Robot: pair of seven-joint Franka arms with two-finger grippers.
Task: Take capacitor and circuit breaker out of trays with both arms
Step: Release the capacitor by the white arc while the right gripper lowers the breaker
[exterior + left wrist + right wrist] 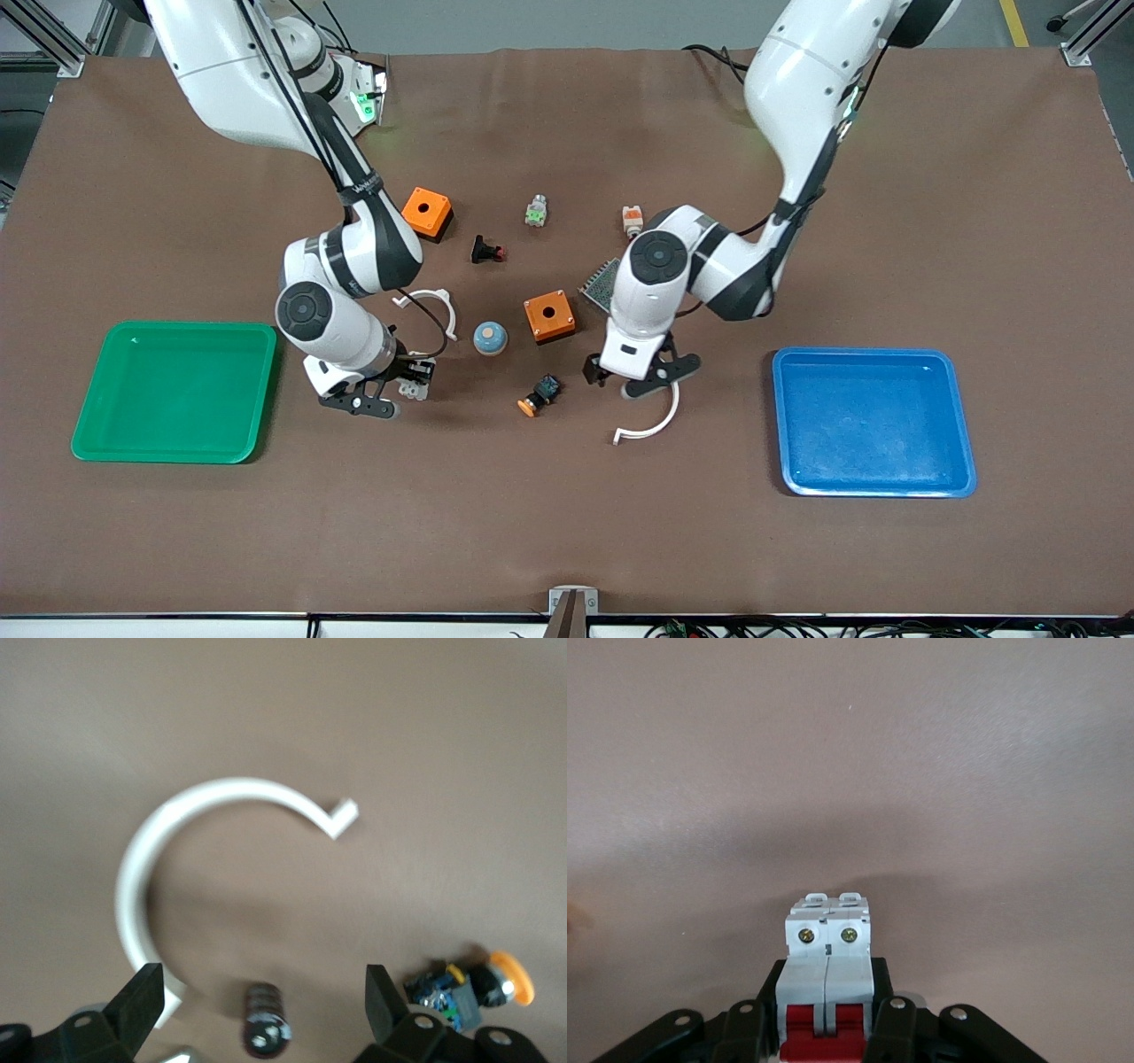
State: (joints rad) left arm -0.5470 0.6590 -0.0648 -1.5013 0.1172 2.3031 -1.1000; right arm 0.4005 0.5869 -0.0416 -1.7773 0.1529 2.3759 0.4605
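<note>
The capacitor (266,1019), a tiny black cylinder with a silvery end, lies on the brown mat between the spread fingers (142,1001) of my left gripper (264,985). In the front view that gripper (642,377) hangs low over it and hides it. The breaker (828,966), a white-grey block with two red levers, sits clamped in my right gripper (827,1028). In the front view the right gripper (385,397) holds the breaker (413,386) low over the mat, beside the green tray (177,399).
A white curved clip (656,425) and a blue orange-capped button (539,396) lie close to the left gripper. The blue tray (873,421) sits toward the left arm's end. Two orange boxes (549,316), a blue dome (490,338), another white clip (434,306) and small buttons lie mid-table.
</note>
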